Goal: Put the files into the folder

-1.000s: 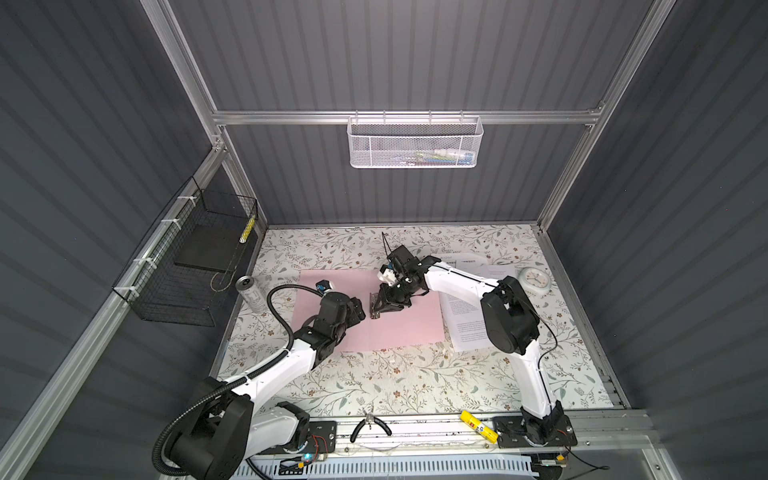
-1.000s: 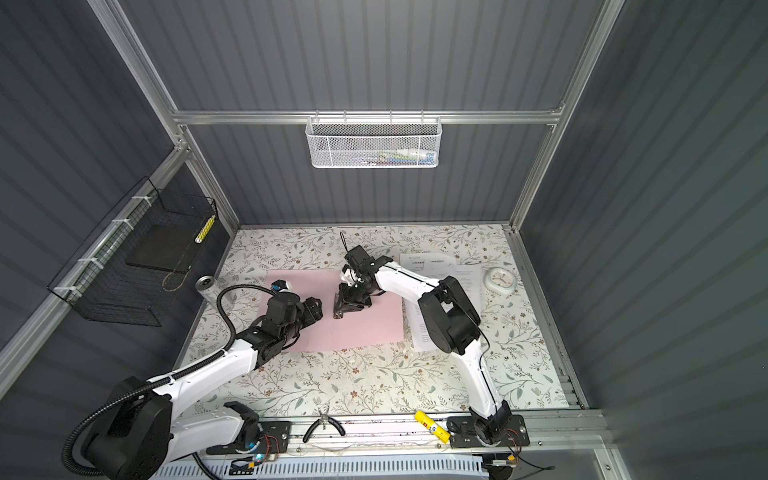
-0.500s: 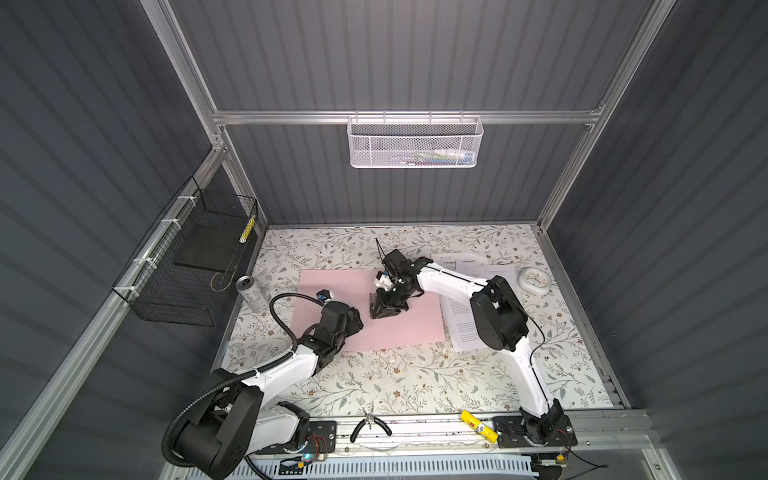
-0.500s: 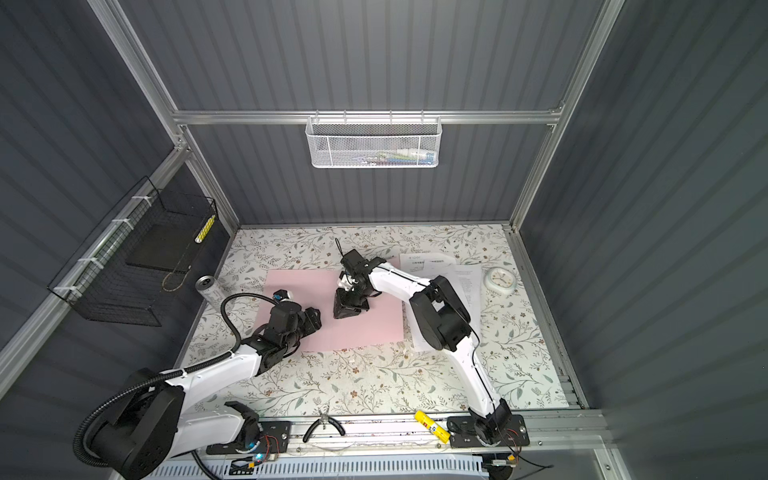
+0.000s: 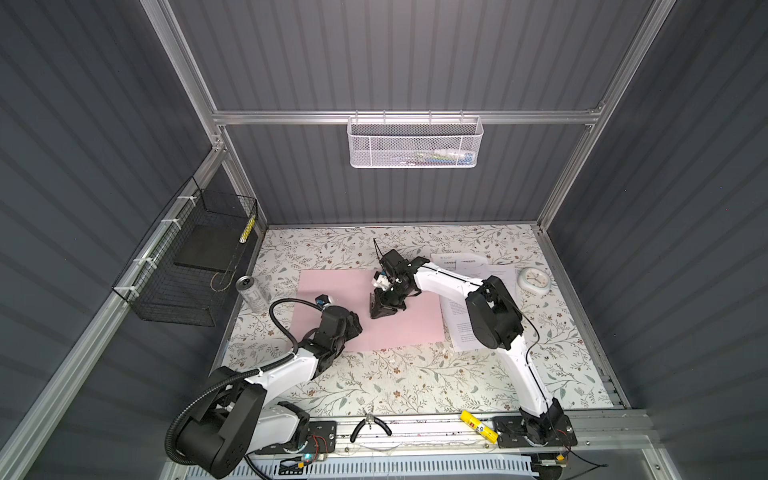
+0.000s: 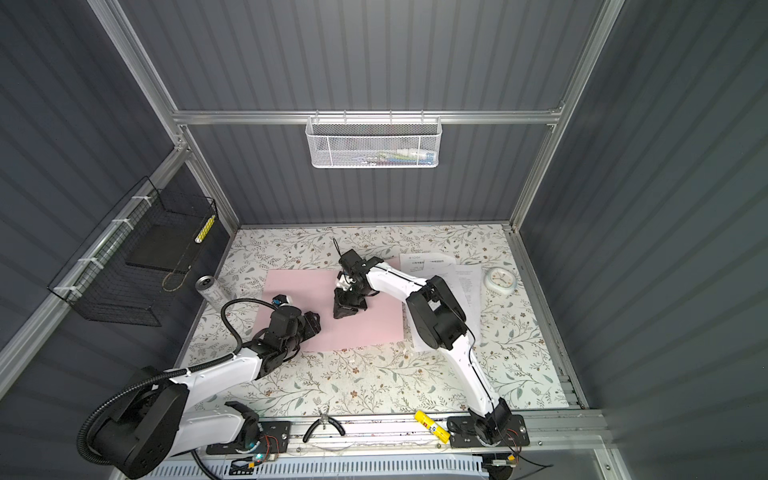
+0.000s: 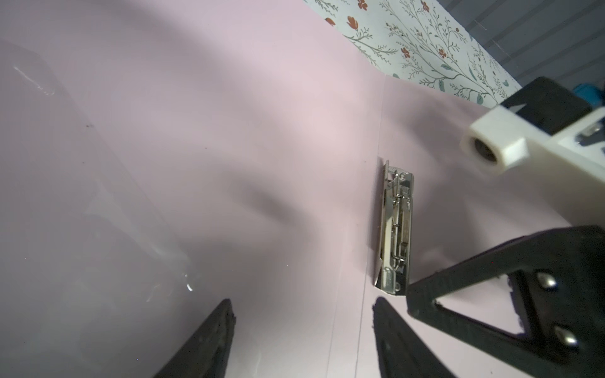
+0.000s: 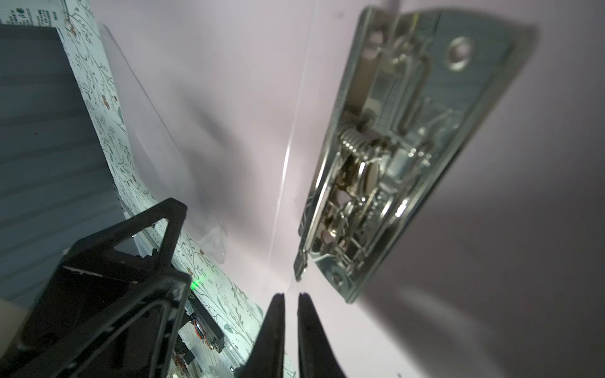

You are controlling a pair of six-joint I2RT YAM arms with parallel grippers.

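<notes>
The pink folder point(image 5: 332, 286) point(image 6: 299, 286) lies open and flat on the floral table, its metal clip point(image 7: 394, 229) point(image 8: 393, 157) beside the centre crease. My right gripper point(image 5: 380, 311) point(image 6: 343, 311) point(image 8: 290, 296) points down at the crease just past one end of the clip. Its jaws are almost together and hold nothing. My left gripper point(image 5: 355, 326) point(image 6: 316, 323) point(image 7: 302, 306) hovers open and empty over the folder's left half, close to the right one. The files point(image 5: 465, 266) point(image 6: 432, 264), white printed sheets, lie right of the folder, partly under the right arm.
A white clock point(image 5: 534, 281) sits at the far right and a metal can point(image 5: 251, 293) left of the folder. A black wire basket point(image 5: 187, 270) hangs on the left wall and a white mesh basket point(image 5: 415, 141) on the back rail. Pliers point(image 5: 370, 428) and a yellow marker point(image 5: 478, 426) lie on the front rail.
The right gripper's jaws have closed to a thin gap over the crease. The left gripper has drawn back a little toward the front and narrowed slightly.
</notes>
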